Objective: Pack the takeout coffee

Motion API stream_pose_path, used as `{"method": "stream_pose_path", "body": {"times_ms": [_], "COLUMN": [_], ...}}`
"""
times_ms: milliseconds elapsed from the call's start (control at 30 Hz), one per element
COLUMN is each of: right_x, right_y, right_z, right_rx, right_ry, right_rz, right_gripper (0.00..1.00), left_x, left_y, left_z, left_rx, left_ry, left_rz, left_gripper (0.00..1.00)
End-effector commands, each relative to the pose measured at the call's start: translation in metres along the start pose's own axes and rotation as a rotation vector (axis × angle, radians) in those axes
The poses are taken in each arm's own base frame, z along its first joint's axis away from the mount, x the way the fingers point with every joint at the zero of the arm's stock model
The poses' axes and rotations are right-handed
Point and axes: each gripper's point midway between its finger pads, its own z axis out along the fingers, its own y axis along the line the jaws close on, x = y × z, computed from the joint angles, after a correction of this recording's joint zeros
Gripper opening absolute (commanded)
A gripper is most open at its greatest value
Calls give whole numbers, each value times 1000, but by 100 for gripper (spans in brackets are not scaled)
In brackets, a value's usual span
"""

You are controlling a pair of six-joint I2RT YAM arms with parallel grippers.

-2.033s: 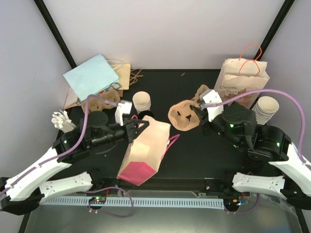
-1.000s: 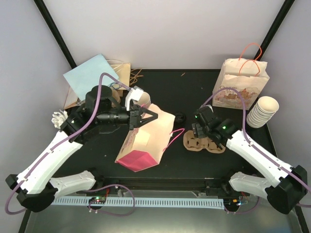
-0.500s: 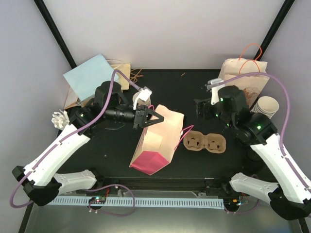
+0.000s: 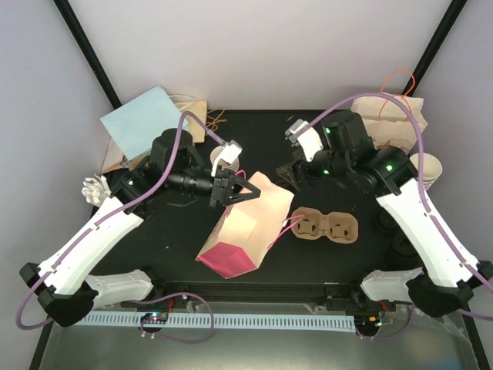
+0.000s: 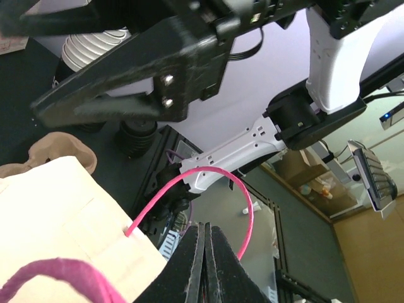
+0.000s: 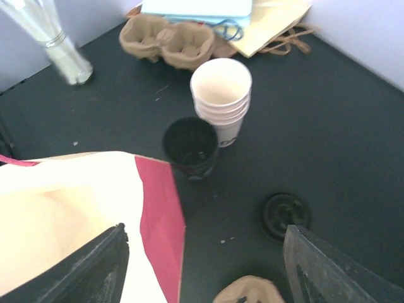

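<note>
Left gripper (image 4: 248,190): fingers pressed together on the top rim of the tan paper bag (image 4: 246,223). The bag is held upright, with a pink side panel toward the near table edge. In the left wrist view a pink handle (image 5: 218,189) loops just beside the closed fingertips.

Right gripper (image 4: 295,176): fingers spread with nothing between them, hanging above the black tabletop (image 4: 254,131) just right of the bag mouth.

Right wrist view, looking down between the spread fingers:
- The black cup (image 6: 190,146) stands upright with an open top, just beside the bag's pink side panel. Contents cannot be told.
- A stack of white paper cups (image 6: 221,98) stands directly behind the black cup, touching or nearly so.
- The black lid (image 6: 284,214) lies flat on the table, apart from the cup.

The two-pocket pulp cup carrier (image 4: 327,227) lies flat on the table right of the bag, its left end just beside the bag's pink handle. Both pockets are empty.

A second pulp carrier (image 6: 167,41) sits at the far left by the light blue bag (image 4: 142,119). A brown paper bag with orange handles (image 4: 393,108) stands at the far right corner
</note>
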Motion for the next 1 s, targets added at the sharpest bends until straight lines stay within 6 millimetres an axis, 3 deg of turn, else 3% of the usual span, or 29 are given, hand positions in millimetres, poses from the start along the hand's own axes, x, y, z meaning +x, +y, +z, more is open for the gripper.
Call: {"method": "stream_pose_path", "body": {"times_ms": [0,167,567,700,867,967], "right_x": [12,24,44,44,42,41], "right_y": [24,39,31,31,24,17], "right_z": [14,30,56,61,54,46], "right_rx": [-143,-189,-104,-90,-38,11], "right_ry": [80,134,236,246,226,220], "right_rz": [-55,-92,-98,-96,-80,-54], "right_gripper": [67,66,48,33,2,1], "left_x": [-8,-6,-3,-3,0,3], "left_y": [-15,-15,-14,-15,-12,-8], "left_z": [-6,-6,-7,-8,-10,-11], "left_rx": [37,33,29,27,7,-24], "left_ry": [-13,-10,-7,-10,-6,-4], "left_rz": [57,58,58,62,64,71], "left_gripper": [2,2,2,2,2,4]}}
